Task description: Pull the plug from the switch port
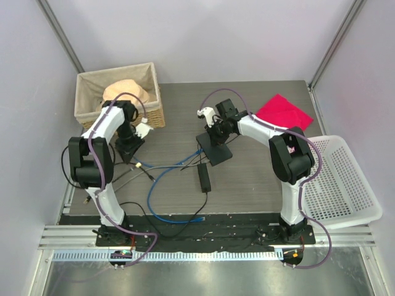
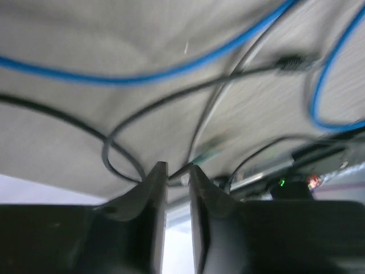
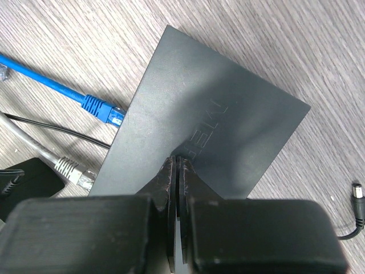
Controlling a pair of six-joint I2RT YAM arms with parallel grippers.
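The switch is a flat black box at mid-table; it fills the right wrist view. My right gripper is shut and empty, its tips pressed on the switch's top. A blue plug and a grey plug sit at the switch's left edge. My left gripper is left of the switch, away from it. Its fingers stand narrowly apart on a plug with a greenish boot. That plug ends a dark grey cable, clear of the switch.
The black adapter brick lies just in front of the switch. Blue cable loops across the near table. A wicker basket stands back left, a red cloth back right, a white basket at the right edge.
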